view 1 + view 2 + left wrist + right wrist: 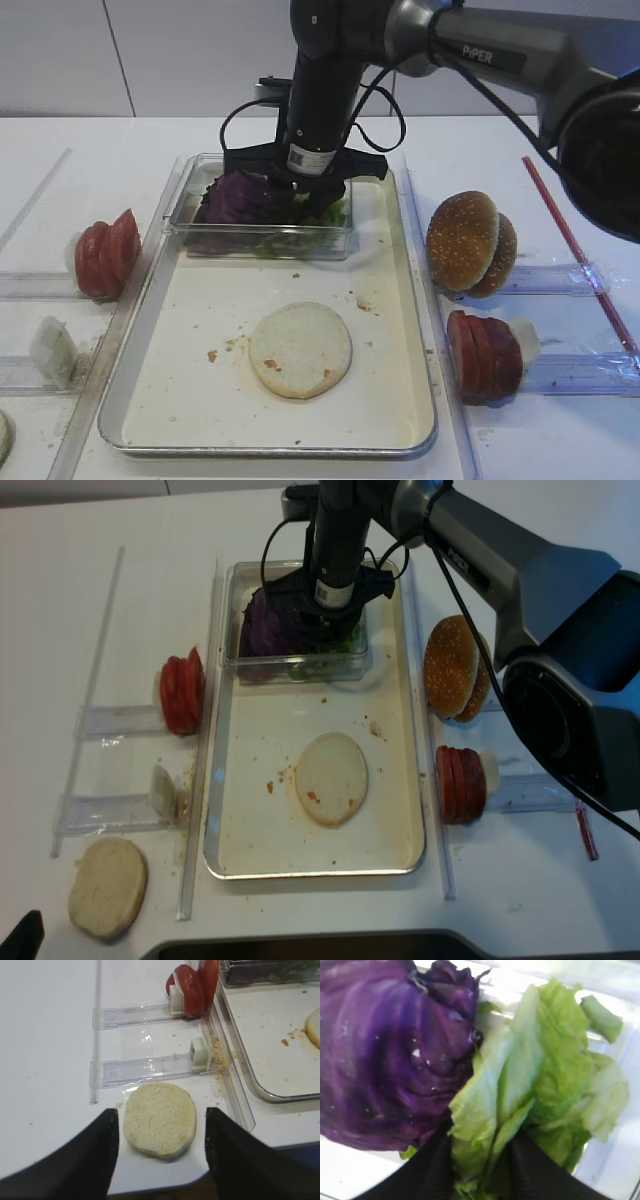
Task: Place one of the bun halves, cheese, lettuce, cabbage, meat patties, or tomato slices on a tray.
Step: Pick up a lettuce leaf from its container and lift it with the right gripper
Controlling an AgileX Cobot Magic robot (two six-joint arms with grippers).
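Observation:
My right gripper (pixel 481 1135) reaches down into a small clear box (pixel 260 240) at the far end of the tray (pixel 180 400). Its black fingers are closing on a fold of bright green lettuce (pixel 535 1075), and purple cabbage (pixel 390 1055) lies just left of it. A flat pale bun half (pixel 300 350) rests on the tray. My left gripper (pixel 162 1115) hovers open above another flat bun half (pixel 160 1119) on the table at the front left. No cheese shows in any view.
Tomato slices (pixel 105 255) stand in a clear rail left of the tray. On the right are sesame bun halves (pixel 470 242) and meat patties (pixel 485 355) in their rails. A red rod (pixel 575 245) lies at the far right.

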